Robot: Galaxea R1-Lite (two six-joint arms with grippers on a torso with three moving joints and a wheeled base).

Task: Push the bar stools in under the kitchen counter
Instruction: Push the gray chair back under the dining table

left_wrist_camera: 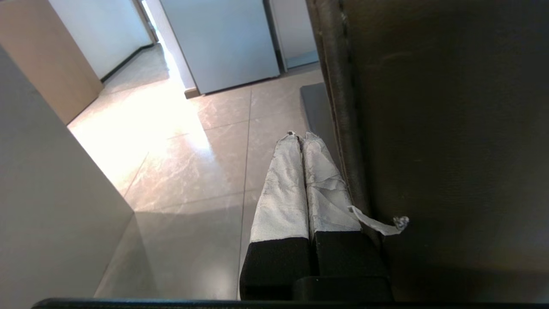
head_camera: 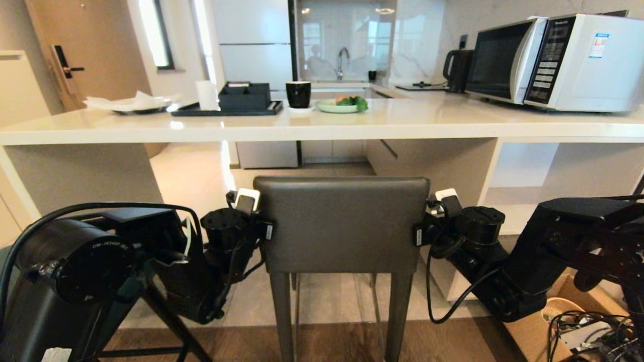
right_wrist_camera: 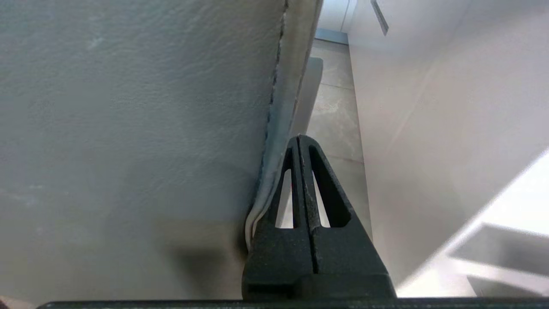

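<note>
The left arm's black shoulder housing [head_camera: 75,271] is filling the head view at 8 o'clock, nearest the camera, with the forearm reaching up and inward so that the left claw [head_camera: 265,230] is sitting at 9 o'clock of the stool's backrest. The right arm [head_camera: 528,256] is mirroring it from 4 o'clock, bent at the elbow, its right claw [head_camera: 418,234] lying at 3 o'clock of the same backrest. In the left wrist view the left claw [left_wrist_camera: 300,138] is showing its two white-wrapped fingers [left_wrist_camera: 281,189] pressed together with nothing between them, running alongside the backrest's side edge. In the right wrist view the right claw [right_wrist_camera: 299,139] is likewise fully closed on nothing, its black ribbed fingers [right_wrist_camera: 328,193] lying against the seam of the padded edge — so both are bracketing the back rather than gripping it.

The grey bar stool [head_camera: 342,226] is standing upright at centre, its boxy square back in smooth dark grey leather and its straight grey legs [head_camera: 282,317] resting on the wood-look floor [head_camera: 342,342]. It is facing the table [head_camera: 322,125], the glossy off-white slab at 12 o'clock, with the backrest's top edge below the slab — how far the seat is reaching under it I cannot tell.
</note>
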